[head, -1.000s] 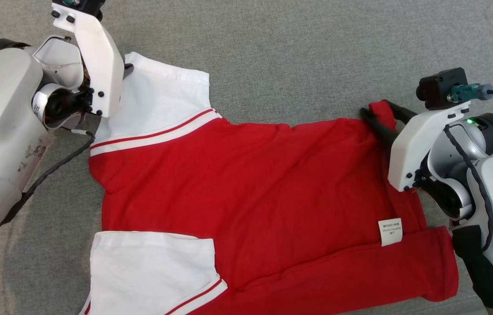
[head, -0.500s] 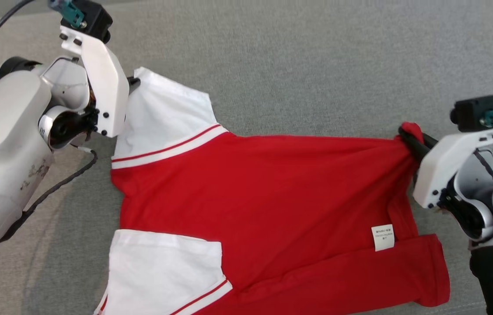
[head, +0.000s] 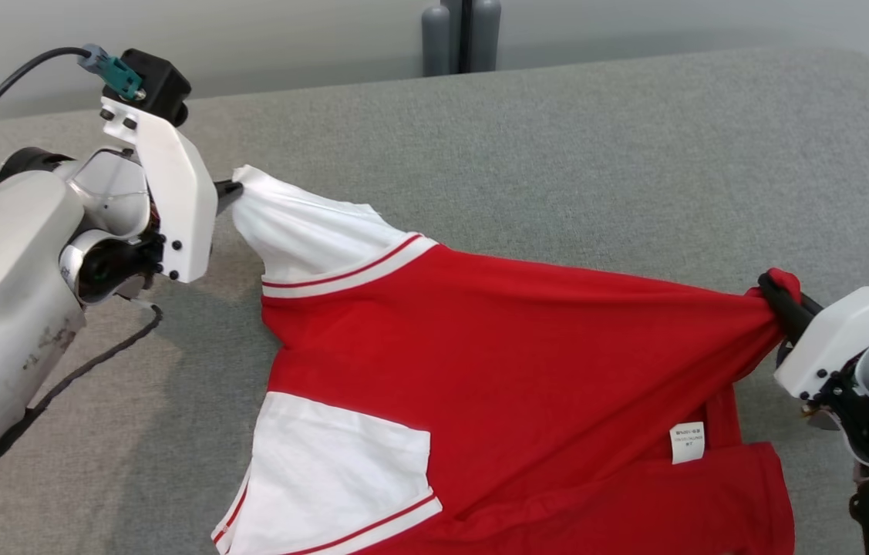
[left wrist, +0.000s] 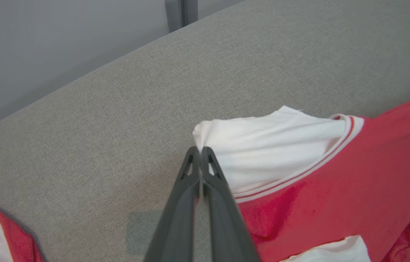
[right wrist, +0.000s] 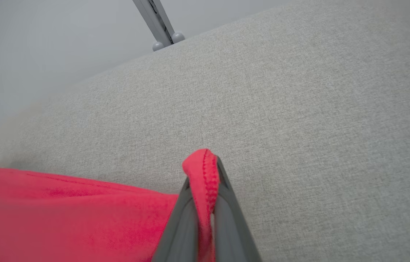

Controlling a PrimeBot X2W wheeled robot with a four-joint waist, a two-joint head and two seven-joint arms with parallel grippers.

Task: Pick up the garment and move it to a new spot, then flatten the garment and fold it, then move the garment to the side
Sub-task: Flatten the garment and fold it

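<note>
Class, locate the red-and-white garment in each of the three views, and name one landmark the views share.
Head view: garment spans centre to bottom, stretched between left gripper and right gripper.
Left wrist view: right half, white sleeve pinched at centre.
Right wrist view: lower left, red edge pinched at centre.
Shared landmark: grey fabric surface.

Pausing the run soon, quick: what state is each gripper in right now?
The left gripper is shut on the garment at its white sleeve.
The right gripper is shut on the garment at a red corner.
</note>
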